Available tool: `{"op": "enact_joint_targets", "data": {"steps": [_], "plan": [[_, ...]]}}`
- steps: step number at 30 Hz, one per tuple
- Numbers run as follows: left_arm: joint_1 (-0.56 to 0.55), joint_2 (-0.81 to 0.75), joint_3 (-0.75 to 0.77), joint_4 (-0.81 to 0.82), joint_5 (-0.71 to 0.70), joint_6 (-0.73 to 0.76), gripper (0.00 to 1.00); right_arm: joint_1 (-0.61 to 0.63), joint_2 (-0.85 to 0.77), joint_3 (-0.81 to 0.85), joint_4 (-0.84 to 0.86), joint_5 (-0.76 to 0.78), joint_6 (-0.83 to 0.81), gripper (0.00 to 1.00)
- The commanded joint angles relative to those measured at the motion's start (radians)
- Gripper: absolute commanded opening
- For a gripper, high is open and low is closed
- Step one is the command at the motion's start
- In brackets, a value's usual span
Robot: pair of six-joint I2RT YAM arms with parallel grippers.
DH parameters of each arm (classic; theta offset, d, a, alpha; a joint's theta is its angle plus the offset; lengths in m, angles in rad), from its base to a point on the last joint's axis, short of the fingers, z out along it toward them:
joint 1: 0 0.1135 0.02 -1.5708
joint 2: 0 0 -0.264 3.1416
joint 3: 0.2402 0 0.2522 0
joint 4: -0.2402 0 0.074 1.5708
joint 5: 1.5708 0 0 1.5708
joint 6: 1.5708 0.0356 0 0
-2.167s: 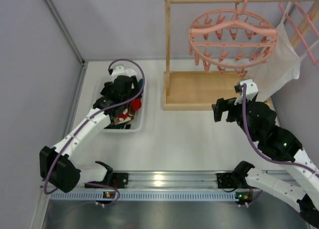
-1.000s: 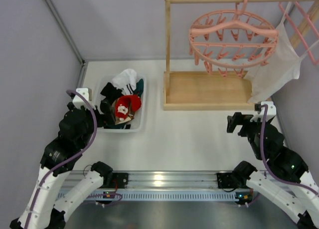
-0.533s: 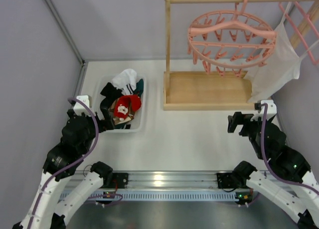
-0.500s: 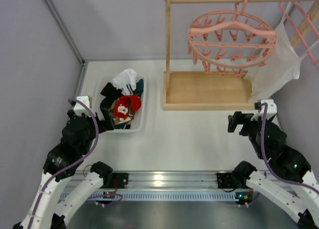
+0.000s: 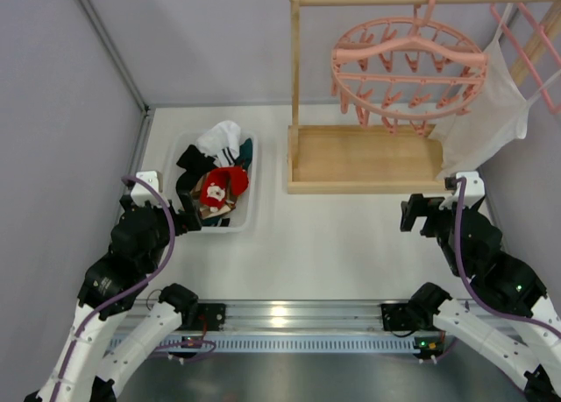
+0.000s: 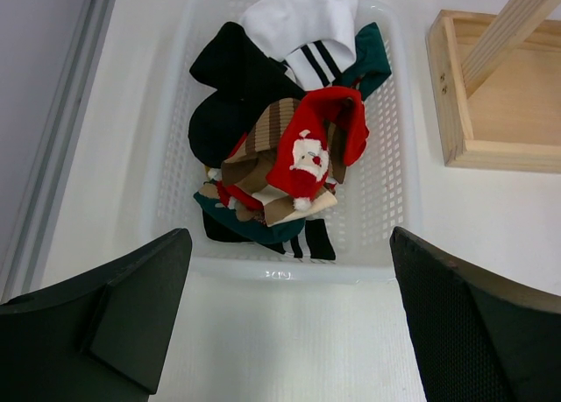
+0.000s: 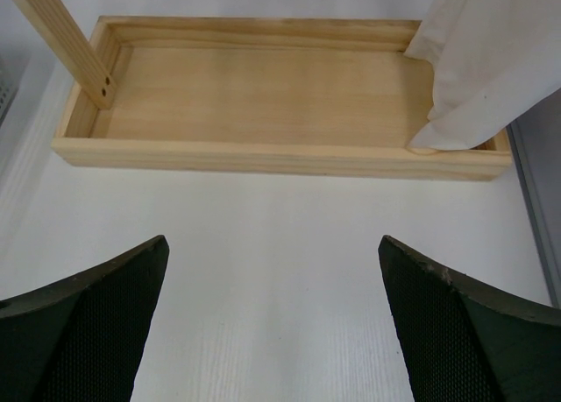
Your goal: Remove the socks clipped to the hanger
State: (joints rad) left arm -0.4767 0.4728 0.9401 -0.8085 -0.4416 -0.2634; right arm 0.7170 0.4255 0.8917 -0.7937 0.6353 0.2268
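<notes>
Nearest, our left end effector [image 6: 287, 253] and right end effector [image 7: 273, 244] both gape wide, gripping nothing, above the surface [image 5: 333, 244]. Just beyond the left one we see the socks [image 6: 280, 157] heaped in a basket [image 6: 387, 157]. Farther back, the hanger [image 5: 408, 65] hangs from the stand's [image 5: 364, 157] rod, clips dangling.

Ahead of the black left claw [image 6: 289, 262], the fabric socks [image 6: 280, 130] are red with a Santa face, black, brown-striped, dark green, and white with black stripes; the round plastic ring hanger [image 5: 408, 65] is pink.
</notes>
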Motion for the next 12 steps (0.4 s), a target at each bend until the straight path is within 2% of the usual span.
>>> {"op": "enact_joint_targets", "data": {"steps": [1, 12], "plan": [[0.003, -0.007, -0.006, 0.057, 0.004, -0.007, 0.98, -0.008, -0.011, 0.033, -0.016, 0.024, -0.012, 0.99], [0.003, -0.011, -0.009, 0.058, 0.001, -0.007, 0.98, -0.01, -0.007, 0.019, -0.009, 0.033, -0.003, 0.99]]}}
